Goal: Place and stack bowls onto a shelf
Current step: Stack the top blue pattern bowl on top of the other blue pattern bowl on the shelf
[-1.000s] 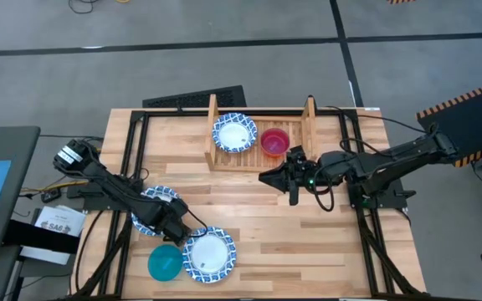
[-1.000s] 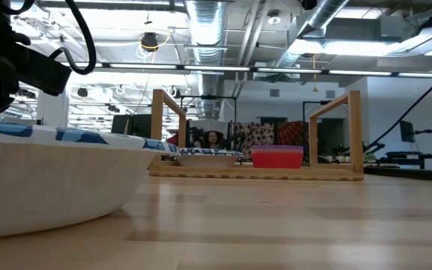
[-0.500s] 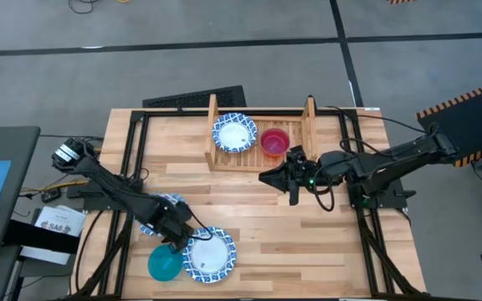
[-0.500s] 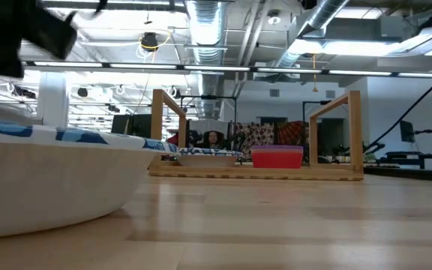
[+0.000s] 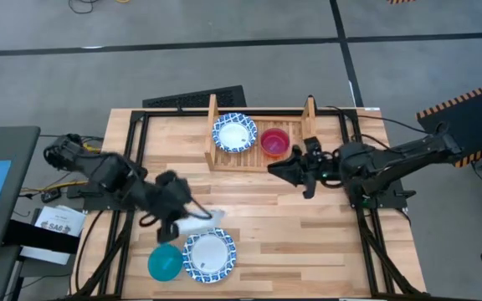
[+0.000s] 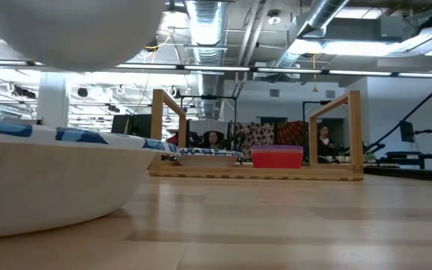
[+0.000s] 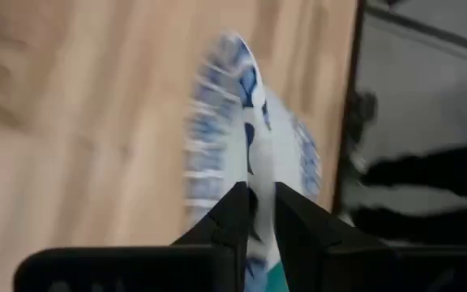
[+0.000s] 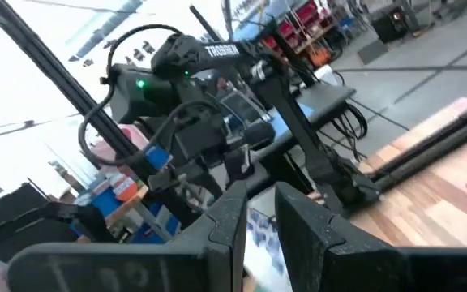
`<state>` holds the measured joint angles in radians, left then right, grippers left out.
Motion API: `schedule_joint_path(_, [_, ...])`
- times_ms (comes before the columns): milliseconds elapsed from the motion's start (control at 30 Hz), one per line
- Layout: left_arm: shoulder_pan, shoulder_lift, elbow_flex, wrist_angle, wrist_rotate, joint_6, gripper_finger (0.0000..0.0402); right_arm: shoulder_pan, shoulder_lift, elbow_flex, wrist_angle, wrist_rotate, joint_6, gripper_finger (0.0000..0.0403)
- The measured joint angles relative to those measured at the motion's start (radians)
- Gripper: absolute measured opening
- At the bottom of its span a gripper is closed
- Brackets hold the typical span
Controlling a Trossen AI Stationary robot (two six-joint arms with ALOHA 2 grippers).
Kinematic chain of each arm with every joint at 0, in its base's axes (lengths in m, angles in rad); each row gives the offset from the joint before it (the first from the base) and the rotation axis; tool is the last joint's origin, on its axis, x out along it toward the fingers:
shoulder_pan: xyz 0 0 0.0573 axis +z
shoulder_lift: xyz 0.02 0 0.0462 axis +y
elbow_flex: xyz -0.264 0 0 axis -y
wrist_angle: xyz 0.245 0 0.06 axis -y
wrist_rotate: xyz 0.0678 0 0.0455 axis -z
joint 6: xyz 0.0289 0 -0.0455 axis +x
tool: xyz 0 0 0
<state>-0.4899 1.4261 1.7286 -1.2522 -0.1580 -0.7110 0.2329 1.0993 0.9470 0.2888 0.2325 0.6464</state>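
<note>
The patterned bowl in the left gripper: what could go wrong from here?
1. The left gripper pinches the patterned bowl only by its rim, edge-on; it may slip or swing.
2. It hangs close above the second patterned bowl and the teal bowl, so a drop could hit them.
3. The right gripper waits before the shelf, possibly obstructing delivery.

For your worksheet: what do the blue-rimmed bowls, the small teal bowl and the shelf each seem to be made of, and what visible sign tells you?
Blue-rimmed bowl: probably disposable paper; thin-rimmed, matte white with a printed blue pattern.
Teal bowl: likely plastic; one flat, uniform colour.
Shelf: light unpainted wood; pale boards and a slatted base.
</note>
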Motion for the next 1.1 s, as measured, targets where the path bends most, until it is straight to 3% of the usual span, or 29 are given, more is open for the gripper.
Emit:
schedule_joint_path(167, [0.109, 0.099, 0.196, -0.062, -0.063, 0.191, 0.0005, 0.000, -0.062, 0.000, 0.011, 0.000, -0.013, 0.0095])
schedule_joint_path(300, [0.175, 0.198, 0.292, -0.093, -0.060, 0.301, 0.0003, 0.003, -0.111, 0.000, 0.013, 0.000, -0.075, 0.0095])
schedule_joint_path(600, [0.142, 0.297, 0.262, -0.151, -0.078, 0.390, 0.0000, 0.003, -0.147, 0.000, 0.002, 0.000, -0.082, 0.0095])
schedule_joint_path(833, [0.076, 0.184, 0.070, 0.013, -0.168, 0.349, 0.0000, 0.011, -0.116, 0.000, -0.052, 0.000, -0.071, 0.0095])
schedule_joint_path(1100, [0.001, -0.083, -0.409, 0.334, -0.187, 0.256, 0.0000, 0.033, -0.080, 0.000, -0.053, 0.000, -0.060, 0.0095])
